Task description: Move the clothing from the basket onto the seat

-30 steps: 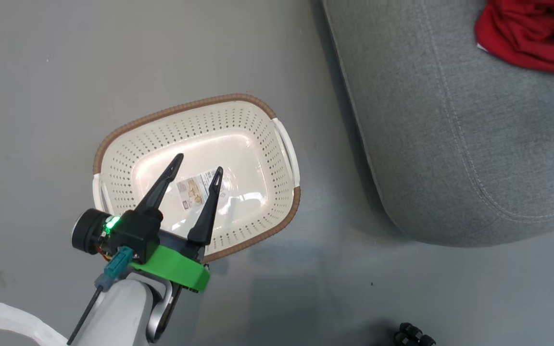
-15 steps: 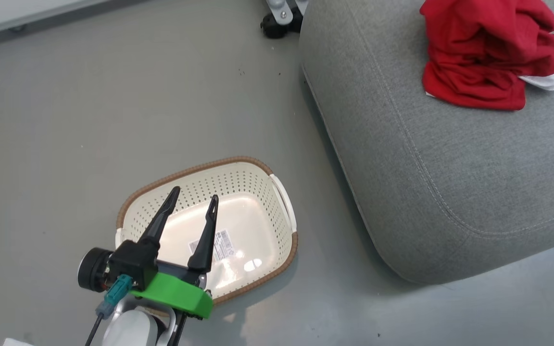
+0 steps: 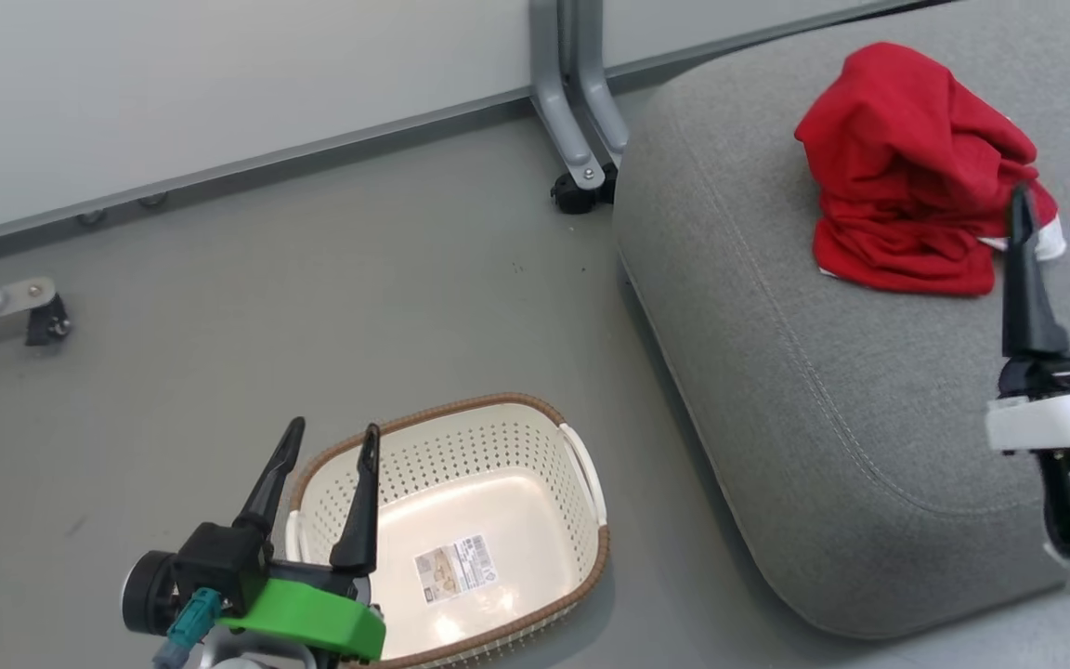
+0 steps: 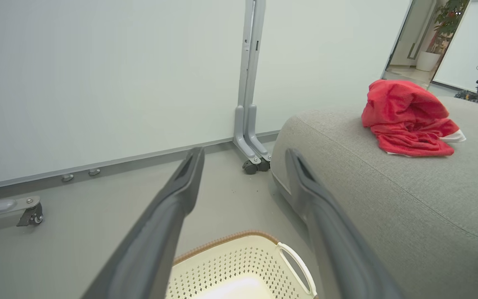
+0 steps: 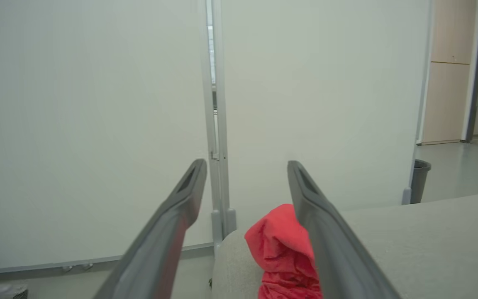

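The red clothing [image 3: 906, 177] lies in a crumpled heap on the light-grey seat [image 3: 832, 400], a white trim band showing at its right side. The same heap [image 4: 409, 120] [image 5: 284, 257] appears in both wrist views. On the floor stands the cream basket [image 3: 489, 465] with nothing inside but a label sticker [image 3: 451, 567]. My left gripper [image 3: 331, 441] hangs open over the basket's left rim, holding nothing. My right gripper [image 3: 1064, 200] is open above the seat, just right of the clothing and apart from it.
A pale partition wall [image 3: 219, 84] runs along the back, with grey metal legs on castors [image 3: 581, 186] close to the seat's far corner. Another castor bracket [image 3: 33, 316] sits at the left. Grey floor lies between wall and basket.
The head camera has tilted up, bringing the wall and more of the seat into view. My right gripper has come into the head view beside the clothing. The left gripper stays open over the basket.
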